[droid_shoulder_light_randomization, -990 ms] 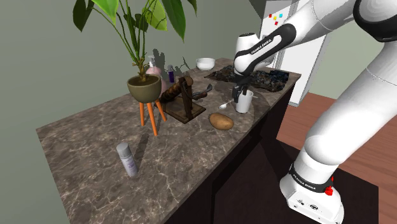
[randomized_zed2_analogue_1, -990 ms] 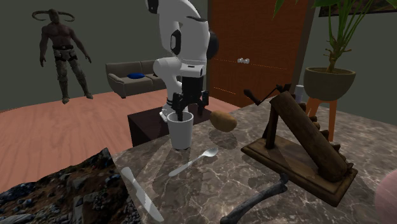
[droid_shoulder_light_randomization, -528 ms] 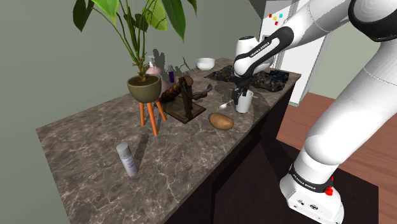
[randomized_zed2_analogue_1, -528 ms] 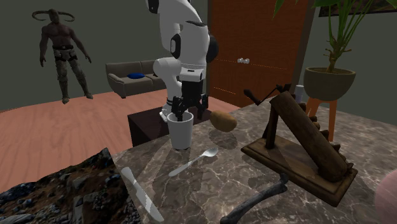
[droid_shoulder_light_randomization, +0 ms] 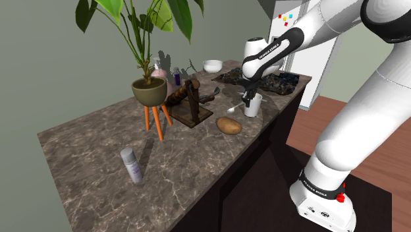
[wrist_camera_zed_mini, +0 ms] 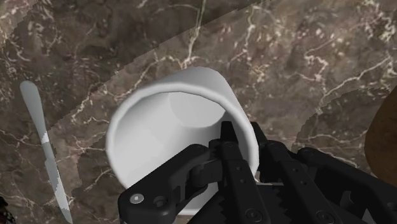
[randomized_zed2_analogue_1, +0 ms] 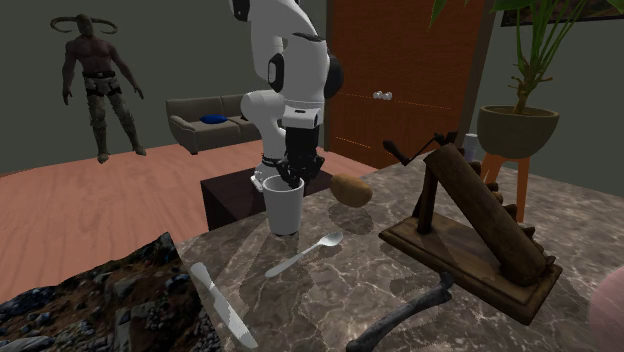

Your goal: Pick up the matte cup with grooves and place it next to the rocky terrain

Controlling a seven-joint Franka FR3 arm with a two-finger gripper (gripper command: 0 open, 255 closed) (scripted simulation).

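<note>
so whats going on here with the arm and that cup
The white Franka arm has its black claw shut on the rim of the white cup, with one finger inside the wall and one outside. The cup stands upright on the dark veined countertop and is not yet lifted. The rocky terrain lies further along the counter, past a spoon and a knife.

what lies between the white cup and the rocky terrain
A knife lies flat along the rocky terrain's edge, on the cup's side, and a spoon lies near the cup. Both are low; nothing upright stands between.
</note>
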